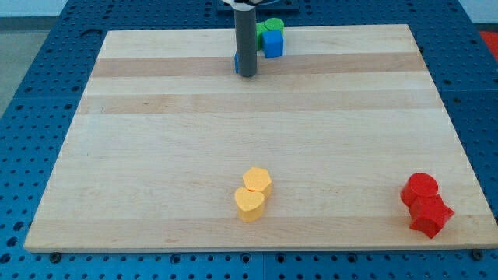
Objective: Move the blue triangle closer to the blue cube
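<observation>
- The arm carries no pincer: it ends in a straight dark rod, so there is nothing to open, close or grip with. The tip (247, 75) rests on the wooden board (249, 187) near the view's top edge, slightly left of centre.
- The blue triangle (236, 63) is almost entirely hidden behind the rod. Only a thin blue sliver shows at the rod's left edge, touching or just beside the tip. Its shape and long axis cannot be confirmed from this view.
- The blue cube (272, 43) lies to the view's right of the tip and slightly toward the view's top, near but clearly apart from the rod.
- Green blocks (268, 28) sit directly behind the blue cube, touching it; their shapes are unclear.
- Governing relation: the triangle appears to lie on the rod's left side, with the cube on the right. In this judgement, a push toward the view's right and slightly upward closes the gap.
- Risk, as judged: overshoot would drive the triangle into the cube and displace the green blocks.
- The yellow blocks (254, 194) and red blocks (424, 204) lie well apart, near the view's bottom.
</observation>
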Controlling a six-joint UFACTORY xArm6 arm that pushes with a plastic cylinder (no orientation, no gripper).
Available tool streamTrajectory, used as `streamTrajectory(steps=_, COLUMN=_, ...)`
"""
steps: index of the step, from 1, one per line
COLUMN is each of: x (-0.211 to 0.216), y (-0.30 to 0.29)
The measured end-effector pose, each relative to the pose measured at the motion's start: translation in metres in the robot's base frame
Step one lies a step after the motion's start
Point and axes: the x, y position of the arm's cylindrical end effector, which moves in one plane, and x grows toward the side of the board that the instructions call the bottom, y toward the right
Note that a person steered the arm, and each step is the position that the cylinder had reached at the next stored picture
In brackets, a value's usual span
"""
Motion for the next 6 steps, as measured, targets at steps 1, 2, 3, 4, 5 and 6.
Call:
streamTrajectory(steps=1, x=0.023, y=-0.024)
streamTrajectory(steps=2, x=0.019, y=-0.052)
streamTrajectory(steps=3, x=-0.001, y=-0.05)
streamTrajectory(steps=4, x=-0.014, y=-0.031)
streamTrajectory(steps=5, x=-0.025, y=-0.012)
streamTrajectory(steps=6, x=-0.033, y=-0.002)
